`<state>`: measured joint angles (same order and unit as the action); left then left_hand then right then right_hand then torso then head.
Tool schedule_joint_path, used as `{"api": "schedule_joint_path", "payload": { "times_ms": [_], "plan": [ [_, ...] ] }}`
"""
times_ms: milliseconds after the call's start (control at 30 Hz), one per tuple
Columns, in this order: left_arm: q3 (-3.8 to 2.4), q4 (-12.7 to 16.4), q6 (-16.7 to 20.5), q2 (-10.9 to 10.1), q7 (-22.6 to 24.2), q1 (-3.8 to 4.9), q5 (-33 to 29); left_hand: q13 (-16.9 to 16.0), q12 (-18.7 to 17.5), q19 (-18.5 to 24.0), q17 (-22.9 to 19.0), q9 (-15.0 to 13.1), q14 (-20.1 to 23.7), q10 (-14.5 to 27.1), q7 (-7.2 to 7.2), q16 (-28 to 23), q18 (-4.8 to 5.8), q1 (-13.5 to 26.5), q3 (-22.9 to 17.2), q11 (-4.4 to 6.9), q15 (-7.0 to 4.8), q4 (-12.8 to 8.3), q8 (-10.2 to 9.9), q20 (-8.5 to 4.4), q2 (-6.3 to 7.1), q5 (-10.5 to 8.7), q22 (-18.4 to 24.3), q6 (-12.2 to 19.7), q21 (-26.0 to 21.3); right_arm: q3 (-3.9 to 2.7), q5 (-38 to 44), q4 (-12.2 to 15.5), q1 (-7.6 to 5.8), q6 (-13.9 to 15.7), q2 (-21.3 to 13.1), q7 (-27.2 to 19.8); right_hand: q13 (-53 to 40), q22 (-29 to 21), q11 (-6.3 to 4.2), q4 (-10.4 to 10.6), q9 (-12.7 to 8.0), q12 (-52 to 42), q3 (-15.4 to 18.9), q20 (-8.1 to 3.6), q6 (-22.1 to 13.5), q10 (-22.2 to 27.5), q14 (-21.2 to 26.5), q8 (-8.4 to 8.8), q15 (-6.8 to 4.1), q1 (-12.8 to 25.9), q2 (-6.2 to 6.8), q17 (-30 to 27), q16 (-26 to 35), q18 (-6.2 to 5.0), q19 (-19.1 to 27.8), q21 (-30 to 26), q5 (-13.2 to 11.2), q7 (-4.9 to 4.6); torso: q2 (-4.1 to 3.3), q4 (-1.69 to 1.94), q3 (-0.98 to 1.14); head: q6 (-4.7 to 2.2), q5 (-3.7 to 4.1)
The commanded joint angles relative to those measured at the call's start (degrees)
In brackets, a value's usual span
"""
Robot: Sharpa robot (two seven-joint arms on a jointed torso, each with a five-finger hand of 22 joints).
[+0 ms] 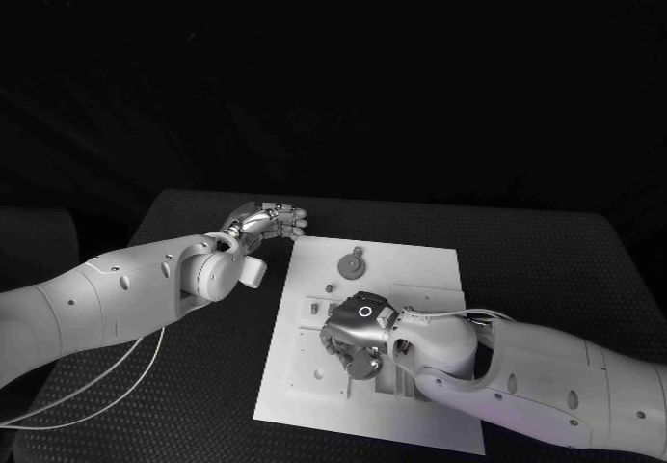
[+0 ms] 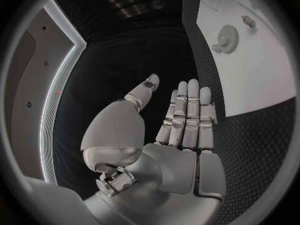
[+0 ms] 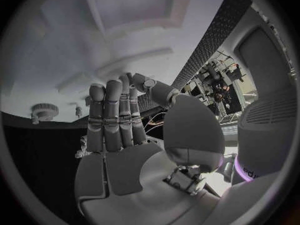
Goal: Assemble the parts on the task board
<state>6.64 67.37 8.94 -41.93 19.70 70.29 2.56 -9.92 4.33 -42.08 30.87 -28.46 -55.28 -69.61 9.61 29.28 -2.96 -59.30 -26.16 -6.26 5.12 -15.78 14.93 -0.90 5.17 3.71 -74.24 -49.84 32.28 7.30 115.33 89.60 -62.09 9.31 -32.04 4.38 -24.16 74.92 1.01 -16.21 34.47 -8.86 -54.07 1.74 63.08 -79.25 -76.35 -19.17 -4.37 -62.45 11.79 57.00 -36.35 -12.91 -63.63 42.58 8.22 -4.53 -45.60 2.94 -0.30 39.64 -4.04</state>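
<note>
The white task board [image 1: 417,280] lies in the middle of the black table. A grey gear [image 1: 353,262] lies flat near the board's far end, also seen as the gear [image 2: 226,39] and the gear [image 3: 45,110]. A small peg [image 1: 330,286] stands just in front of it. My left hand [image 1: 271,220] hovers off the board's far left corner; its fingers [image 2: 187,110] are straight, the thumb is apart and it holds nothing. My right hand [image 1: 359,338] hangs palm-down over the left middle of the board, its fingers [image 3: 112,115] curled in over the plate, most likely with something in them.
The board has raised blocks and recesses [image 1: 417,299] beside and under my right hand. Black table surface [image 1: 556,260] surrounds the board on all sides. My left arm's cable [image 1: 112,371] loops over the table's near left part.
</note>
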Motion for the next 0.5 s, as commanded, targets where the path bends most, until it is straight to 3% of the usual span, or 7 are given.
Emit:
{"api": "schedule_joint_path", "payload": {
  "times_ms": [33, 233, 500],
  "plan": [
    [-0.05, 0.2, -0.2, 0.1, 0.3, 0.07, -0.3, 0.1, -0.3, 0.1, 0.1, 0.1, 0.2, 0.0, 0.35, -0.3, -0.62, 0.4, -0.3, -0.35, 0.05, 0.1, 0.2, 0.32, 0.12, 0.07, -0.1, 0.1, -0.2, 0.58, 0.5, 0.0, 0.08, -1.8, 0.2, -0.2, 0.0, 1.0, 0.11, 0.1, 0.1, 0.0, -0.2, -0.44, 0.3, -0.3, -0.1, -0.18, -0.33, -0.4, -0.11, 0.1, -0.4, -2.09, 0.0, 0.4, 0.2, -0.04, 0.01, 0.00, -0.03, 0.01, 0.02],
    [-0.05, 0.2, -0.2, 0.0, 0.3, 0.07, -0.3, 0.1, -0.3, 0.1, 0.1, 0.1, 0.2, 0.0, 0.35, -0.4, -0.62, 0.4, -0.3, -0.35, 0.05, 0.1, 0.3, 0.33, 0.12, 0.07, -0.1, 0.1, -0.2, 1.51, 0.1, -0.3, 0.09, -2.2, 0.5, -0.4, 0.0, 1.0, 0.12, 0.1, 0.1, 0.1, -0.2, -0.44, 0.3, -0.3, -0.1, -0.17, -0.33, -0.3, -0.12, 0.1, -0.4, -2.09, 0.0, 0.4, 0.3, -0.04, -0.01, -0.01, -0.01, 0.04, 0.03],
    [-0.05, 0.2, -0.3, -0.1, 0.2, 0.07, -0.3, 0.1, -0.3, 0.1, 0.2, 0.1, 0.2, 0.0, 0.35, -0.4, -0.62, 0.4, -0.3, -0.36, 0.05, 0.1, 0.3, 0.34, 0.12, 0.06, -0.1, 0.1, -0.2, 1.66, -2.2, -0.8, 0.07, -2.0, 0.2, -0.3, -0.1, 1.0, 0.29, 0.1, 0.2, 0.5, -0.1, -0.31, 0.0, 0.1, 0.2, 0.17, -0.20, 0.2, -0.06, 0.0, -0.4, -2.09, 0.5, 0.3, 1.2, -0.20, 0.03, -0.03, 0.02, 0.10, -0.01]
  ]
}}
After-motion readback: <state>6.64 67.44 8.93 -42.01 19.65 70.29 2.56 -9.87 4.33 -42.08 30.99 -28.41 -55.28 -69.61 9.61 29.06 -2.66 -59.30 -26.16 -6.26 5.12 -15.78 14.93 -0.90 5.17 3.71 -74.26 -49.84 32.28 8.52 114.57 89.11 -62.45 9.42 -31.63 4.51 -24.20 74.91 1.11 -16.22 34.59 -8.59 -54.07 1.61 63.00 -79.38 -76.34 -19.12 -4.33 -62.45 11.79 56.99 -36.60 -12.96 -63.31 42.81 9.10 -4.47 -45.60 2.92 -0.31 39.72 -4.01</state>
